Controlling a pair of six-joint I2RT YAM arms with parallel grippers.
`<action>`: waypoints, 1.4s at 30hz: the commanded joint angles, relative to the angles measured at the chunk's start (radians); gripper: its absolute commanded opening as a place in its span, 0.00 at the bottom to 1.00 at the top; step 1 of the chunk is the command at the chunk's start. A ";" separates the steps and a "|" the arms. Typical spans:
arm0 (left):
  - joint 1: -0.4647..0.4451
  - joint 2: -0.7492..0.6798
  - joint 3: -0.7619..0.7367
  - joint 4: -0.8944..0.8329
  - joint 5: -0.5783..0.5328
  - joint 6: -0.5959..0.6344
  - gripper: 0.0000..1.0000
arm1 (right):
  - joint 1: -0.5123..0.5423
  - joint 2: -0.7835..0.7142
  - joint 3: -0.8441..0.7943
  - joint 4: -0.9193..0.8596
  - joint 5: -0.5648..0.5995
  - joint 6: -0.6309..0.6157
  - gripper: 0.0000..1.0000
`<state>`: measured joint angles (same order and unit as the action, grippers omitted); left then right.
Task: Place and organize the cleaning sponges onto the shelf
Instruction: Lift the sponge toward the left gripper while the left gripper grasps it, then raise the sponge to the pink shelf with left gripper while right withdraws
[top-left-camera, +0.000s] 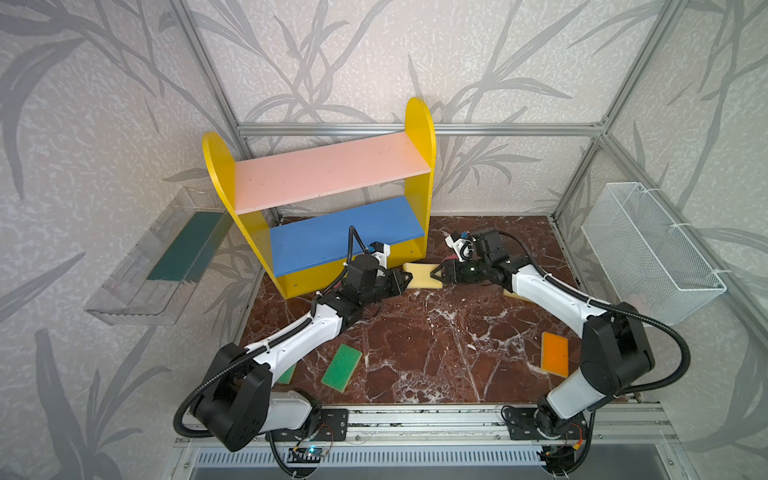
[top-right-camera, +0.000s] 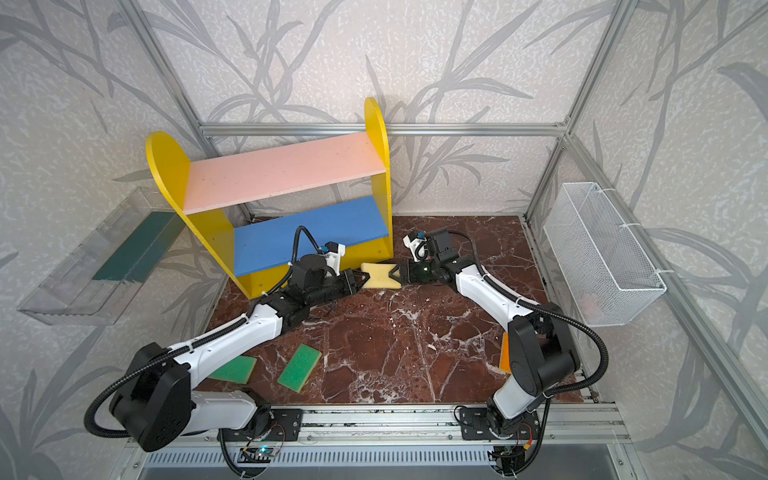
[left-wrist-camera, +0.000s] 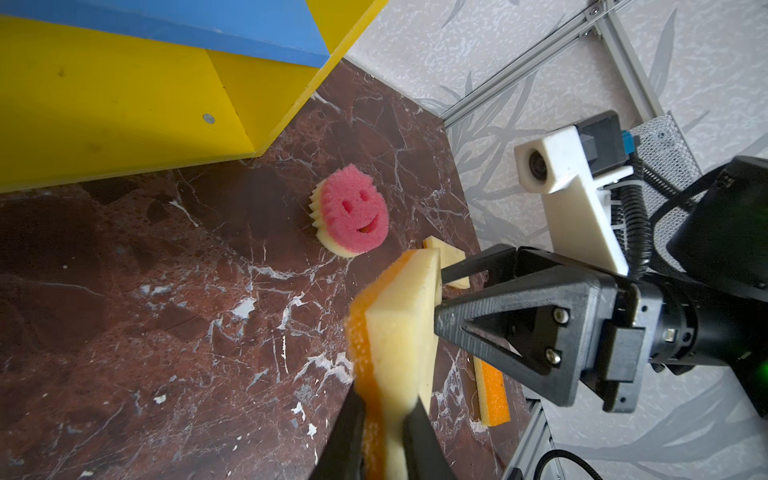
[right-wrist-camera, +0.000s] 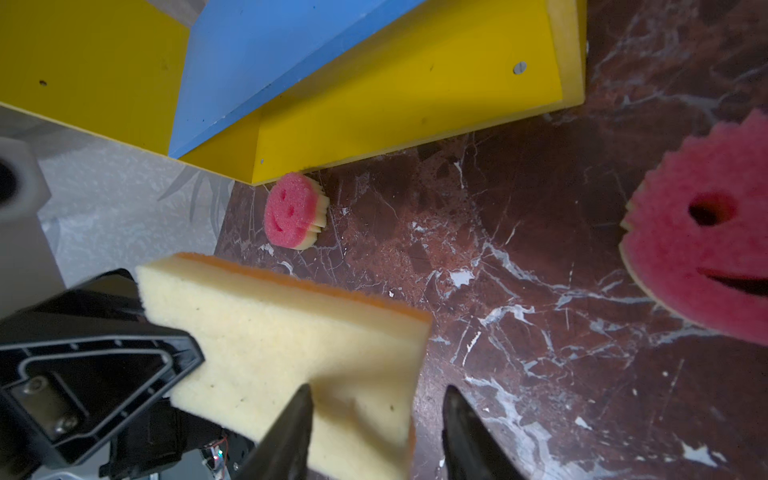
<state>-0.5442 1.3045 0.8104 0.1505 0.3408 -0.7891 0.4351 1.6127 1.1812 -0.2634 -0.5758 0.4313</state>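
Stretching between leaf-patterned walls (top-left-camera: 498, 62), marble worktop (top-left-camera: 415, 353) is bearing shelf (top-left-camera: 332, 174); left end effector (top-left-camera: 407, 279) is pinching orange-faced sponge (top-left-camera: 420, 277), right end effector (top-left-camera: 434, 276) is gaping.

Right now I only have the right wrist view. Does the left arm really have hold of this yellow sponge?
Observer: Yes. In the left wrist view the left jaws clamp the yellow sponge, denting its foam.
Operator: What else lies out front?
Observer: One green-faced sponge lies near the front edge of the table, another partly hidden by the left arm.
Operator: Anything stored yet?
Observer: No. In both top views the shelf has a bare pink board.
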 joint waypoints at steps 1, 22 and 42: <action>0.001 -0.090 0.011 -0.020 -0.043 -0.019 0.15 | 0.004 -0.058 0.017 -0.010 0.016 -0.013 0.63; 0.081 -0.079 0.656 -0.433 -0.146 0.047 0.16 | -0.172 -0.473 -0.306 0.083 0.099 0.089 0.76; 0.237 0.372 1.169 -0.412 -0.109 -0.069 0.15 | -0.172 -0.390 -0.325 0.115 0.051 0.061 0.75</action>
<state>-0.3161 1.6516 1.9255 -0.2779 0.2371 -0.8173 0.2623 1.2167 0.8642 -0.1684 -0.4999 0.5041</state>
